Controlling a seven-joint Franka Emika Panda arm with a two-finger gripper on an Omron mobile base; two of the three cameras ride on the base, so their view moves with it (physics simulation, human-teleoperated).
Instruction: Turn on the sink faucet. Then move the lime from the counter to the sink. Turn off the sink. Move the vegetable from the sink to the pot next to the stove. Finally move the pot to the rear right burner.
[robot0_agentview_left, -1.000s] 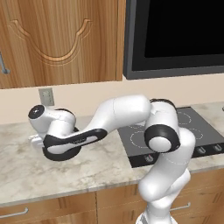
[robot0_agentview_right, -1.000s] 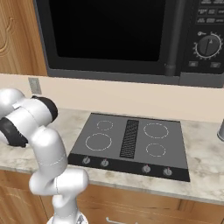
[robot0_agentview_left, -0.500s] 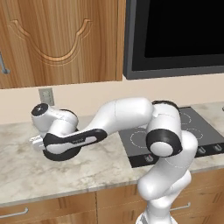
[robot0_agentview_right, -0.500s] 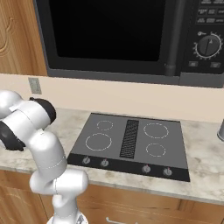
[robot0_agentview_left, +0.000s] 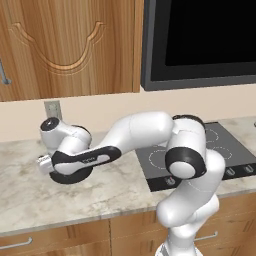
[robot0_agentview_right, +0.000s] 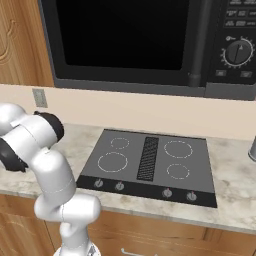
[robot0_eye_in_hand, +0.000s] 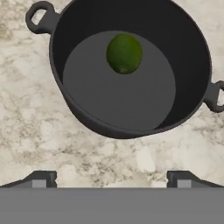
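Claw (robot0_eye_in_hand: 112, 178) spread wide, empty — above the pot (robot0_eye_in_hand: 83, 113), lime (robot0_eye_in_hand: 124, 53) inside, handles opposite.

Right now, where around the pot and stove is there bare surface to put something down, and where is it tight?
Bare: the stove, all four rings, and the counter between it and the grey object at right. In the hand view, marbled top lies bare around the pot. Tight: the pot, holding the lime, under the open gripper.

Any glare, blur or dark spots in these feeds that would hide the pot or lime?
Hand view: sharp and evenly lit, the lime plain against the pot's grey floor, no glare. Left base view: crisp, soft shadow under the arm on the counter. Right base view: clear, stove rings readable.
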